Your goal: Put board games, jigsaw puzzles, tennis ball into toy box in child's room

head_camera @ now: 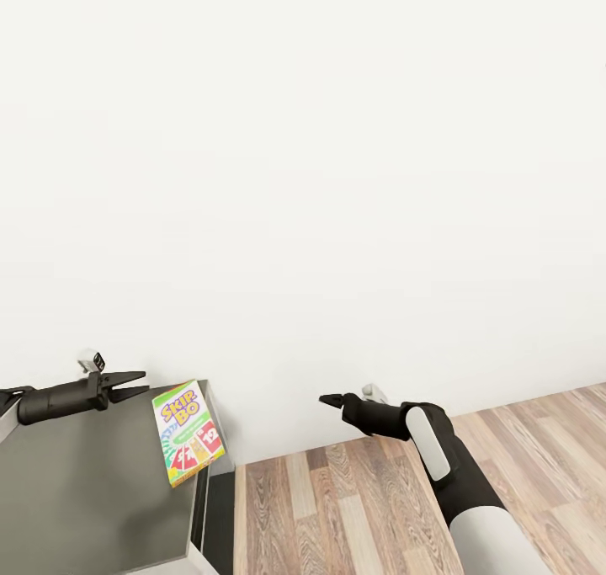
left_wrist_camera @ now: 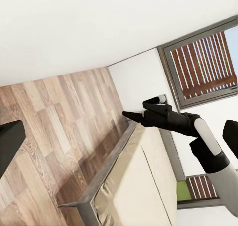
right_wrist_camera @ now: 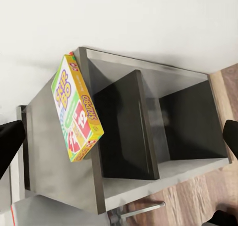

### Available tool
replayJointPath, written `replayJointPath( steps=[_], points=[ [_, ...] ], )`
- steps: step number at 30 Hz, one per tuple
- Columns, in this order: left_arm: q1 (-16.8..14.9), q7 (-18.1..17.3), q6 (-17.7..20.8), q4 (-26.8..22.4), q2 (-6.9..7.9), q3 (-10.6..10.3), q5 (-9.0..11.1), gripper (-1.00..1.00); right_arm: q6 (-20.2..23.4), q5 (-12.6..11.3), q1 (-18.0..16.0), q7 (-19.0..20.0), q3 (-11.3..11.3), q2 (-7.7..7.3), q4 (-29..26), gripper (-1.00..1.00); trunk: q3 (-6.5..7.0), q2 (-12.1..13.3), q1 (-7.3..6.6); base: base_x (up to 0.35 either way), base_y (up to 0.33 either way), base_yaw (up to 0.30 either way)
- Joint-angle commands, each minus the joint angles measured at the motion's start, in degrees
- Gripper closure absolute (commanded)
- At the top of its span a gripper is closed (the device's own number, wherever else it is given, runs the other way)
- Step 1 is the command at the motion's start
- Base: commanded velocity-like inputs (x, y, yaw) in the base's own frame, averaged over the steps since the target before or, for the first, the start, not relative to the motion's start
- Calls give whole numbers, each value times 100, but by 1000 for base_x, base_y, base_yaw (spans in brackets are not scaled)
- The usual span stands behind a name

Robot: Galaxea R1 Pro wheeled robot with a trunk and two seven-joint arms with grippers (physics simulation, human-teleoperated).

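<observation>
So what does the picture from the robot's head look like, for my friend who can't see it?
A yellow-green Skip-Bo box lies at the edge of a dark grey unit, partly overhanging it. The left gripper hovers open beside it, the right gripper hangs over a wood floor, and a blank white wall is behind.

Bright, even, sharp renders; soft faint shadows.

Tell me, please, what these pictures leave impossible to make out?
- Dark grey side unit: cut off by the head view's left and bottom edges.
- Skip-Bo box: underside hidden against the unit's top.
- Right gripper: too small in the head view to judge its jaws.
</observation>
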Motion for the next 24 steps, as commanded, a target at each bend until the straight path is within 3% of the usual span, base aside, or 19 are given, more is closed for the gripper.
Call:
replayJointPath(
  steps=[1,8,21,24],
  points=[
    [-7,-22,61,3,6,-40,30,-100,31,44,-5,45,-24,9,-2,-100,-10,-10,3,0,0,0],
    [-7,-22,60,0,6,-40,30,-100,29,44,-5,45,-19,24,-2,-100,-10,-10,3,0,0,0],
    [-7,-15,53,2,6,-33,22,-100,29,44,-5,45,-16,46,-2,-100,-244,-531,288,0,0,0],
    [-7,-17,40,-1,6,-35,28,-100,29,44,-5,45,-9,46,-2,-100,-244,-531,288,0,0,0]
  ],
)
